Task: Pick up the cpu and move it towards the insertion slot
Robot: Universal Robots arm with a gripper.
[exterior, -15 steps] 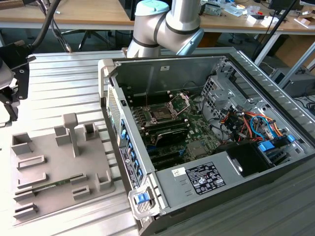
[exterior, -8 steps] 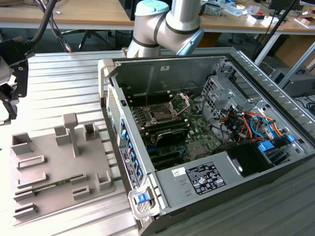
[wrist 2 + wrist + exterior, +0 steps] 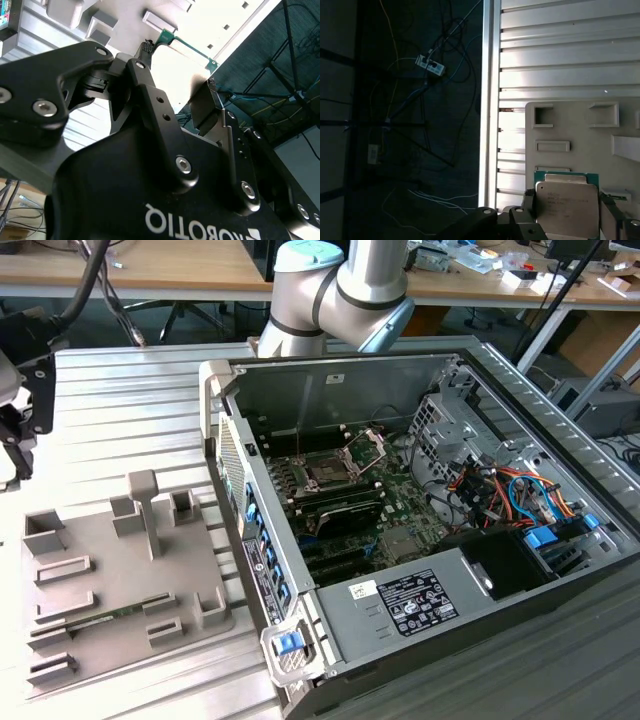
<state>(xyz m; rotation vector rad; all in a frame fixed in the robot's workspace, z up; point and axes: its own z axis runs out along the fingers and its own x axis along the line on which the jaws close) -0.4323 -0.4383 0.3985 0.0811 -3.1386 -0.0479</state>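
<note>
Black metal two-finger claw [image 3: 178,65]: pinching the cpu [image 3: 567,207] by two opposite edges. Cpu: flat square chip, matt cream-silver lid on green board, no long axis; lid faces the first wrist camera, sides parallel to the ribbed grey plastic tray [image 3: 120,560] behind it. Square silver-framed, dark-centred insertion slot [image 3: 328,470]: on the green motherboard [image 3: 400,510], well apart, toward the exterior view's right.
</note>
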